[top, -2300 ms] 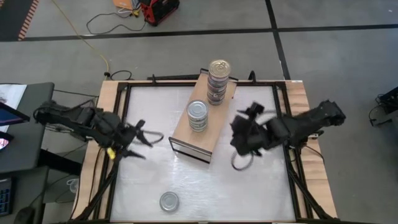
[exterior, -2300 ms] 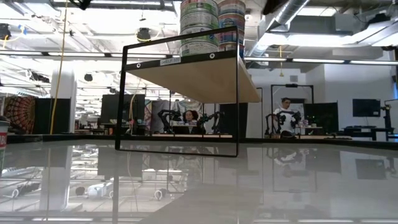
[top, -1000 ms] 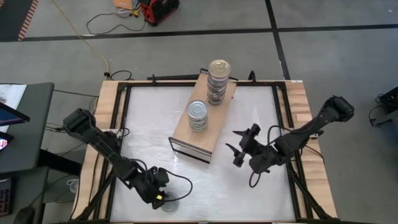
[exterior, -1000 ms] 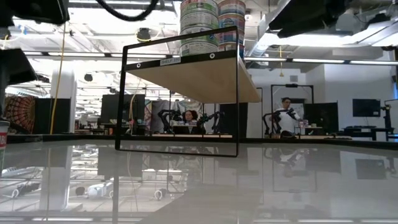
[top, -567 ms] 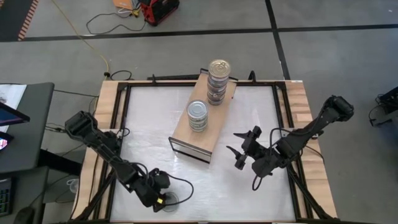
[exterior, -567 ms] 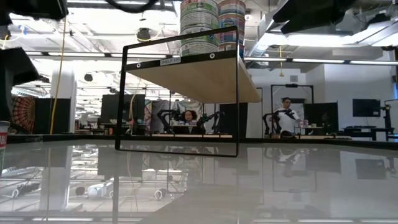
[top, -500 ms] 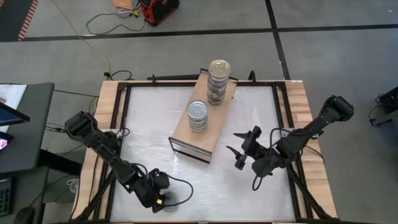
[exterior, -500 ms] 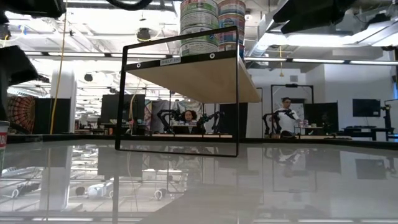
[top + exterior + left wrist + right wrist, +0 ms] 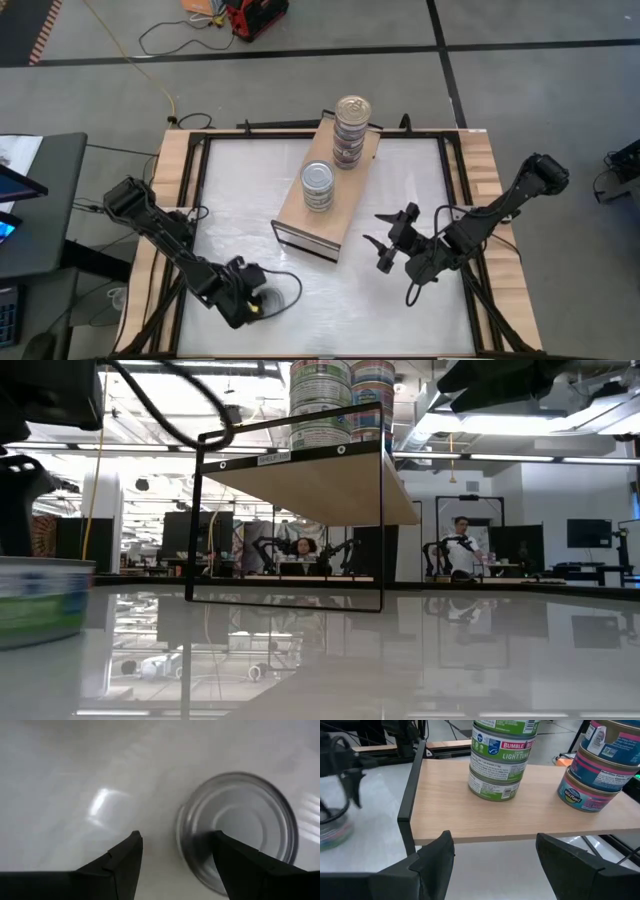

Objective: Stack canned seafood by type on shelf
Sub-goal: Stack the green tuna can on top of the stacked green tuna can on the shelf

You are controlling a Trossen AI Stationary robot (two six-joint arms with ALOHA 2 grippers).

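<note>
A loose silver-lidded can [image 9: 250, 815] lies on the white table near its front left and shows blurred at the left of the low view [image 9: 35, 600]. My left gripper [image 9: 175, 837] stands open over it, tilted steeply down; the can's edge reaches into the gap and one finger covers part of the lid. On the wooden shelf [image 9: 300, 215] stand a green-labelled stack [image 9: 318, 186] and a taller gold-topped stack [image 9: 350, 128]. My right gripper [image 9: 385, 245] hovers open to the right of the shelf, facing it. My left gripper has one fingertip [image 9: 230, 855] over the near part of the can's lid [image 9: 200, 840], coming from above at a steep slant. The other finger stands beside the can, clear of it. The can sits flat on the table. Whether the fingertip touches the lid cannot be told.
The shelf's black frame [image 9: 410, 785] stands just ahead of my right gripper [image 9: 492, 855]. A cable loop [image 9: 288, 290] lies beside my left gripper [image 9: 255, 300]. Bare table spreads between the shelf and the front edge. People sit at desks beyond the table [image 9: 460, 545].
My left gripper has tipped further down and shifted a little toward the table's front edge, staying open. The loose can has slid along the table: it now fills the left of the low view, blurred, where only its edge showed before.
</note>
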